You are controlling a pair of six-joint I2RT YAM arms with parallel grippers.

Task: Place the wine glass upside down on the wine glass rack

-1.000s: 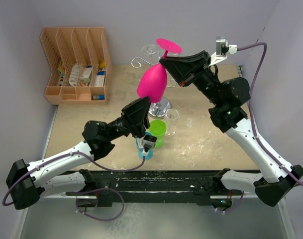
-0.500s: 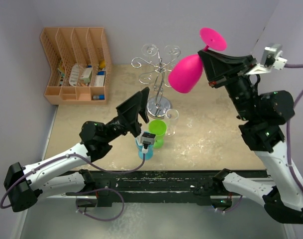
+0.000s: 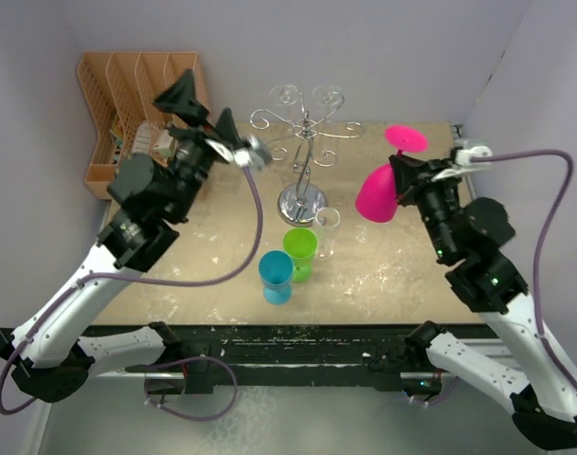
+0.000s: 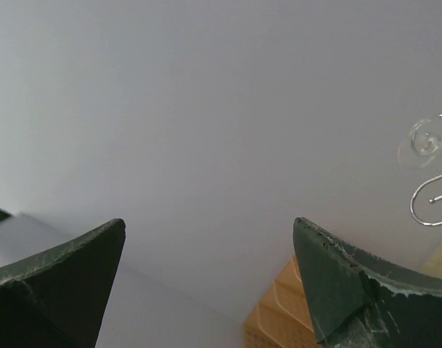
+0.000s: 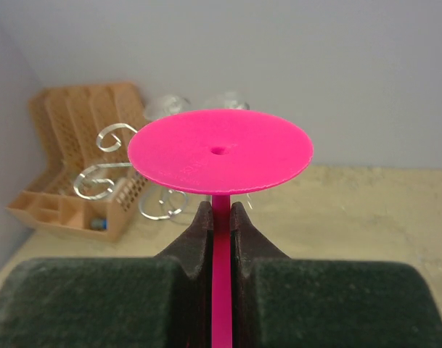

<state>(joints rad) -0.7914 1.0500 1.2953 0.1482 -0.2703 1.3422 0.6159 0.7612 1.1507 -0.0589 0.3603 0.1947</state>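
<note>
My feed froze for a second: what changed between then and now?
The right gripper, shut on the pink wine glass, carried it from by the wine glass rack out to its right, foot up. The left gripper opened and swung back-left toward the orange organiser. Rack, green cup, blue cup unmoved.

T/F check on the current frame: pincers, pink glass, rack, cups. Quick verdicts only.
1. The right pincer is shut on the wine glass stem. True.
2. The wine glass hangs on the rack. False: it is held in the air to the right of the rack, apart from it.
3. The left pincer is shut. False: it is open and empty, up near the orange organiser.
4. A green cup stands on the table near the rack's base. True.
</note>
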